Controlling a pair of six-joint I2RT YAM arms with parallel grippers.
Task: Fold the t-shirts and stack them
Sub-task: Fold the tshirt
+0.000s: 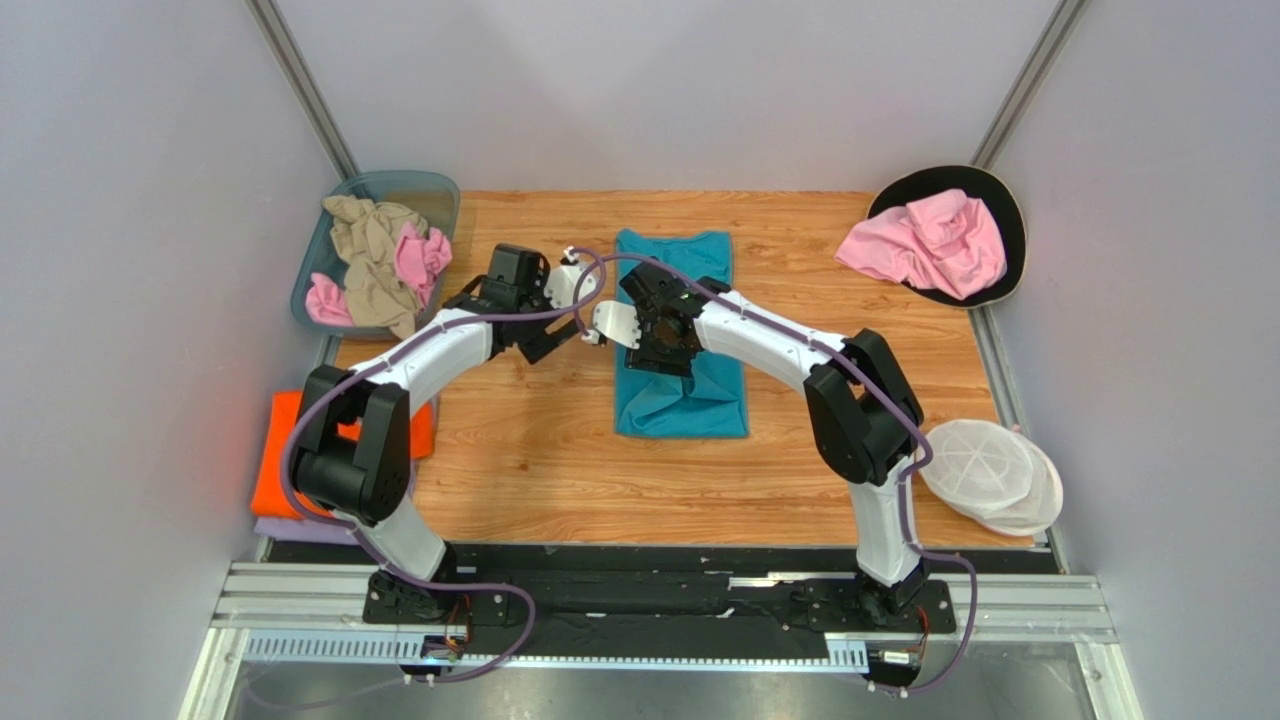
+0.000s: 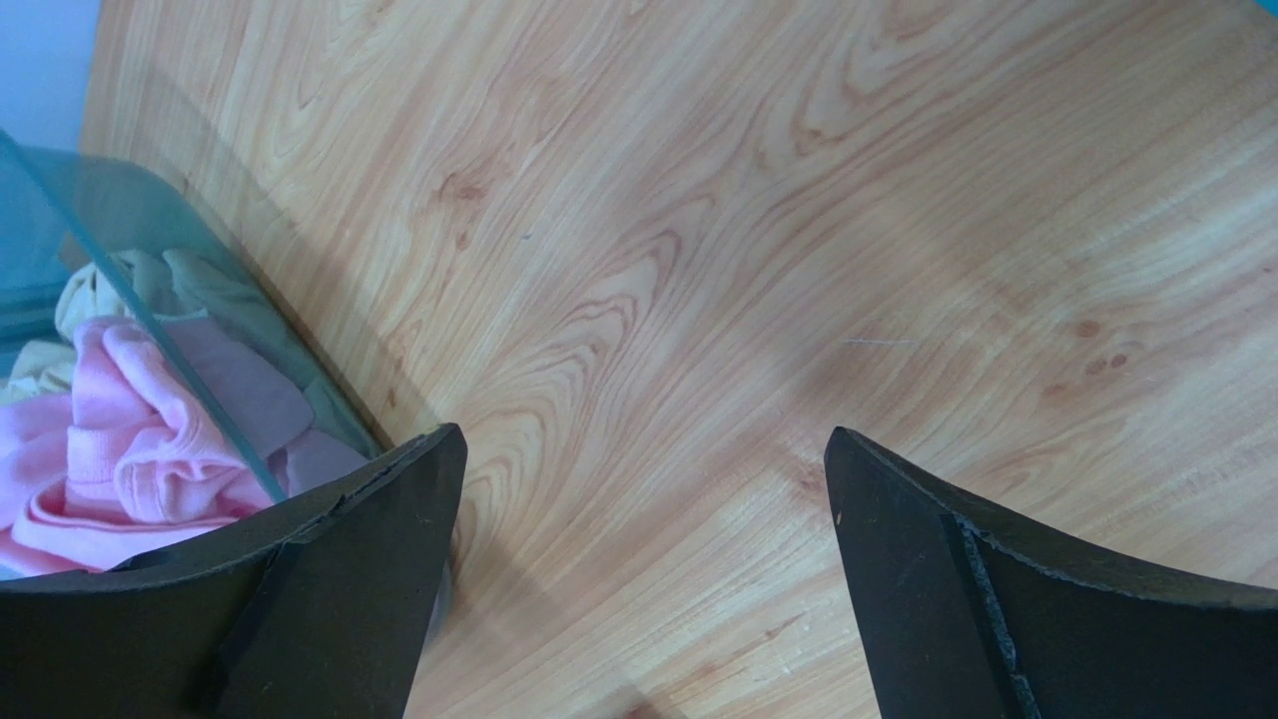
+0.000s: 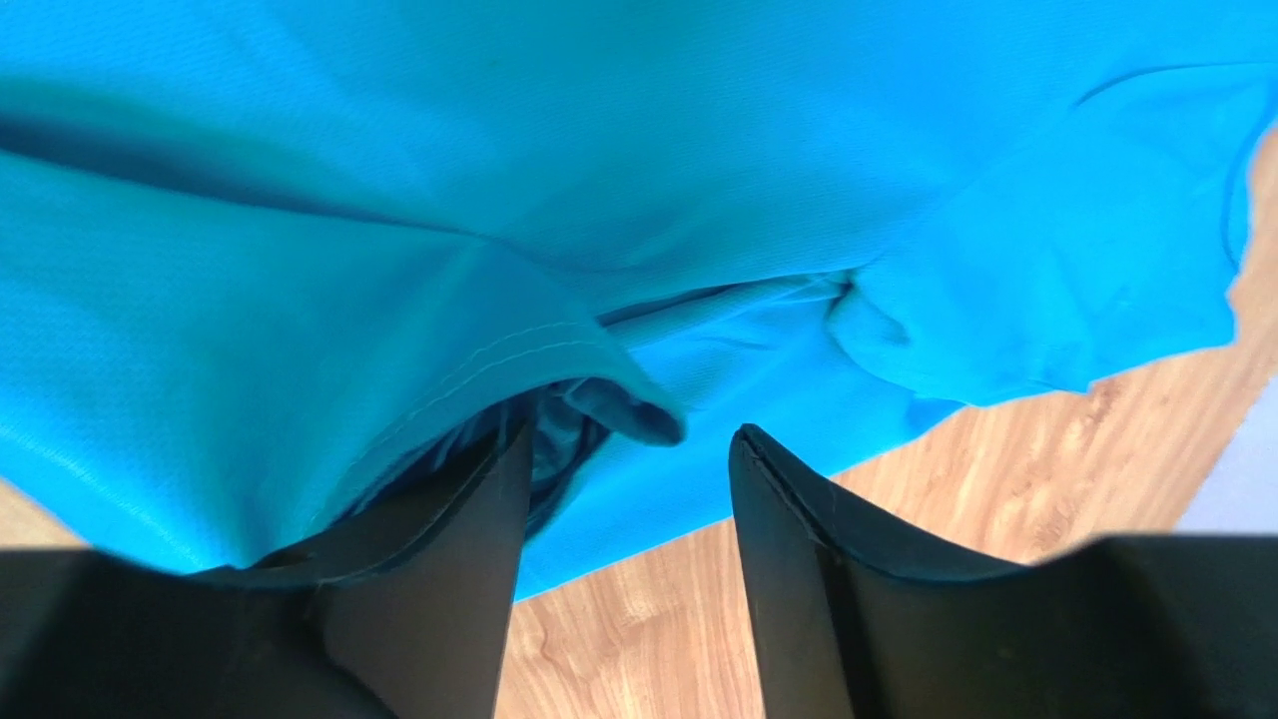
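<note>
A teal t-shirt [image 1: 679, 402] lies folded into a long strip at the middle of the table. My right gripper [image 1: 649, 345] hovers low over its middle part, jaws apart. In the right wrist view the teal t-shirt [image 3: 630, 180] fills the frame, and my right gripper [image 3: 633, 435] is open with a loose hem draped over its left finger [image 3: 450, 554]. My left gripper [image 2: 645, 435] stands wide open over bare wood, just left of the teal strip [image 1: 583, 308]. An orange t-shirt [image 1: 283, 450] rests on a lavender one [image 1: 286, 530] at the near left edge.
A clear teal bin [image 1: 428, 192] at the back left holds beige [image 1: 368, 248] and pink cloth [image 1: 421, 258]; its corner [image 2: 165, 322] shows beside my left finger. A pink t-shirt [image 1: 924, 248] lies on a black round dish [image 1: 1010, 210]. White caps sit at the near right.
</note>
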